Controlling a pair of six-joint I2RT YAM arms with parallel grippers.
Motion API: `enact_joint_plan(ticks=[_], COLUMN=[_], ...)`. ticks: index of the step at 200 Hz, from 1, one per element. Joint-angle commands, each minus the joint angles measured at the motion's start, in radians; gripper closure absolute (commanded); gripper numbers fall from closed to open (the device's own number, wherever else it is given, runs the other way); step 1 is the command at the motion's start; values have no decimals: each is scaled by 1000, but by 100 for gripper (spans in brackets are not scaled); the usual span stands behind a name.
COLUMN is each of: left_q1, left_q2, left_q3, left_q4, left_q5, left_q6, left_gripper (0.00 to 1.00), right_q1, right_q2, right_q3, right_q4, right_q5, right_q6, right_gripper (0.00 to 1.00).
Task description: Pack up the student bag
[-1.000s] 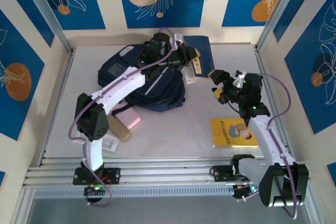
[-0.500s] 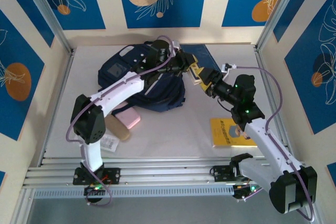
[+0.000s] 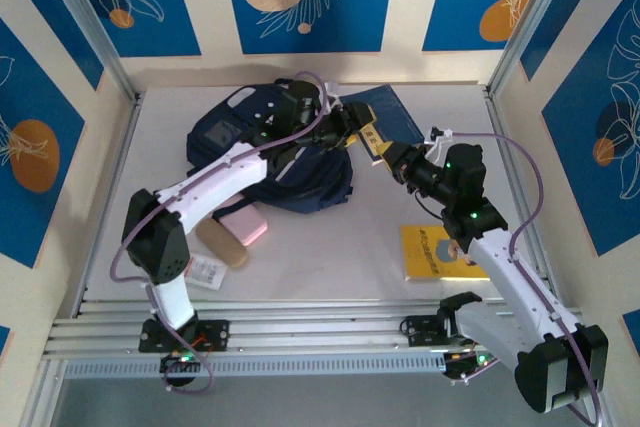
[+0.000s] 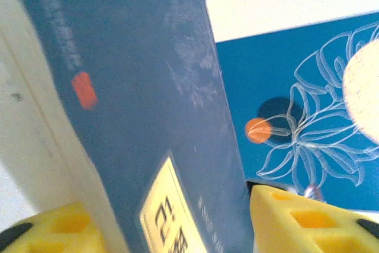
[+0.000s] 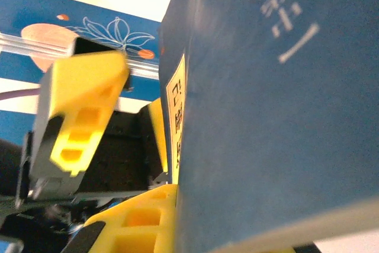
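Navy book (image 3: 390, 112) is changing owners over the far side of the surface (image 3: 330, 242). The right pincer (image 3: 393, 155), wide and well apart a second ago, has reached in and now appears clamped on the book's near corner. The left pincer (image 3: 358, 130), gripping it until now, is spreading wide. I read this as a handover that frees the book to go into the student bag (image 3: 225, 132), which lies near it at far left-centre, under the left arm (image 3: 215, 182). The right wrist view shows one left finger (image 5: 77, 111) standing clear of the cover. From the left wrist, both fingers flank the book and contact is hard to judge.
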Motion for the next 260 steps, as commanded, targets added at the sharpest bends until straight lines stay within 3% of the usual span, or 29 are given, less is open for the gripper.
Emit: enact_joint_plan(ticks=[1,28,71,115,165,234,260], left_q1=[13,15,15,13,13,6,-27], left_q2=[-132,-269,-340,-267,-298,-412,-468], left_q3=[-22,-139,-370,-420,-472,-565,-579], left_q4=[-167,-236,20,231,369,303,284], left_q5=[-85,-198,-172,-127,-181,-182,-179], left_q6=[164,182,-14,-142,-177,-150,-95], left_gripper=[34,18,0,1,17,30,31], right_q1=[-3,-5,32,113,213,216,215], right_q2=[-49,-82,-89,-92,-110,-183,-180], right_q3=[53,25,-26,-10,-32,28,41], right_q4=[-59,-64,66,99,113,-124,-131], right_q5=[47,46,8,14,28,161,150], right_q6=[-65,-34,93,113,120,19,21], right_gripper=[100,100,100,100,100,100,100])
